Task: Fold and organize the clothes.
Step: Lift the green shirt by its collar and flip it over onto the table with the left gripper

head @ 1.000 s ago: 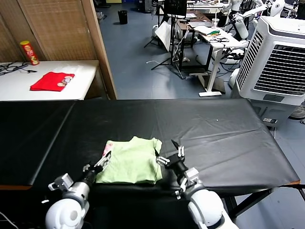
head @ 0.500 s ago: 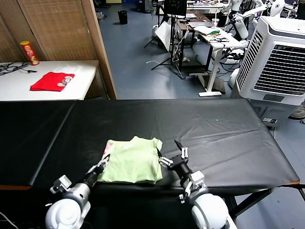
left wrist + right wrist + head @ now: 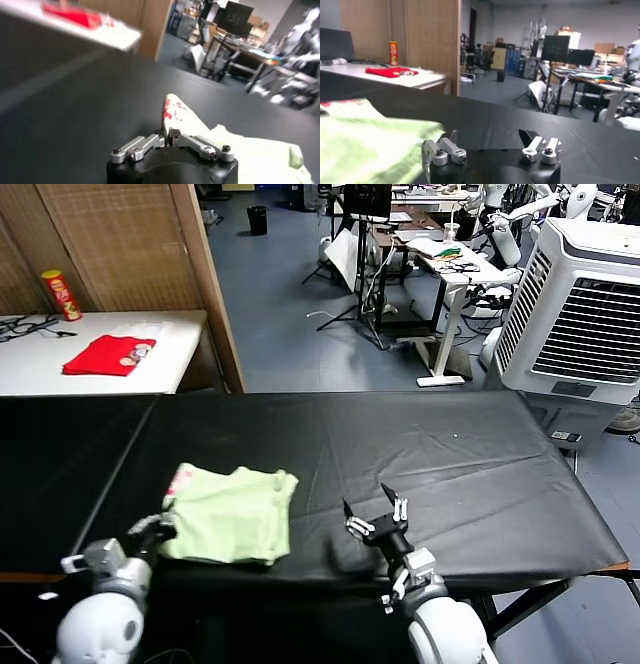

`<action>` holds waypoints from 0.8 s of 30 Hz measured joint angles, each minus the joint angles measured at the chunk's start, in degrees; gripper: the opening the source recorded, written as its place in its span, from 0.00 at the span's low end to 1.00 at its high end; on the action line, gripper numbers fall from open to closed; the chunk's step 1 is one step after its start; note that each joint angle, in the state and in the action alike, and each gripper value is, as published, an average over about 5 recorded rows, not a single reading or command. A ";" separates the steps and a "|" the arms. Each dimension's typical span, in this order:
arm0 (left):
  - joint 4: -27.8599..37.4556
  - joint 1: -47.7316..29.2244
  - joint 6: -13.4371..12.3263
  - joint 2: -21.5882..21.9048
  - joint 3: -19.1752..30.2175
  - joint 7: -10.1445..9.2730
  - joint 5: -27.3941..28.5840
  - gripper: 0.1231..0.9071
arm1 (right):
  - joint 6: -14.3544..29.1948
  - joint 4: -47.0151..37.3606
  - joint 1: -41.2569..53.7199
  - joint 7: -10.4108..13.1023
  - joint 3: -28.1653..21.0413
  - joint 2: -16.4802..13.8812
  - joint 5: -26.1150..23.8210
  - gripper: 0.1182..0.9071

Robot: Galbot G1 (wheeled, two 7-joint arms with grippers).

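- Black table [image 3: 450, 454]: spans the front of the scene.
- Folded green T-shirt [image 3: 232, 512]: lies on table nr its front-left edge.
- R gripper [image 3: 376, 512]: over table, right of shirt, jaws wide open, empty.
- L gripper [image 3: 160, 531]: at shirt's left corner, jaws clamped on T-shirt edge.

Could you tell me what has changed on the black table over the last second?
The left gripper closed its jaws on the near left edge of the folded green T-shirt and dragged it toward the robot's left across the black table. The right gripper drew back slightly, jaws open, off the shirt. The red garment on the white side table stayed put.
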 joint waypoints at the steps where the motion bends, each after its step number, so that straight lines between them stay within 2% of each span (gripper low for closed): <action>1: 0.04 0.26 -0.34 1.61 -1.11 0.24 1.28 0.04 | 0.03 -0.09 0.00 0.01 0.11 -0.01 -0.01 0.86; 7: -1.18 1.70 -1.69 10.83 -8.23 0.54 7.49 0.04 | 0.36 -0.76 -0.03 0.05 0.22 0.14 -0.34 0.86; 11: -3.50 1.71 -1.34 12.67 -9.41 0.07 10.64 0.04 | 0.51 -1.07 -0.25 0.03 0.18 0.49 -0.68 0.86; 16: -6.23 0.82 -0.05 10.54 -5.12 -1.24 10.33 0.04 | 0.63 -0.87 -0.87 -0.03 0.85 0.48 -0.79 0.86; 24: -7.80 -2.12 3.08 5.08 6.14 -5.84 2.40 0.04 | 1.06 -0.56 -2.50 -0.12 2.45 0.45 -0.79 0.86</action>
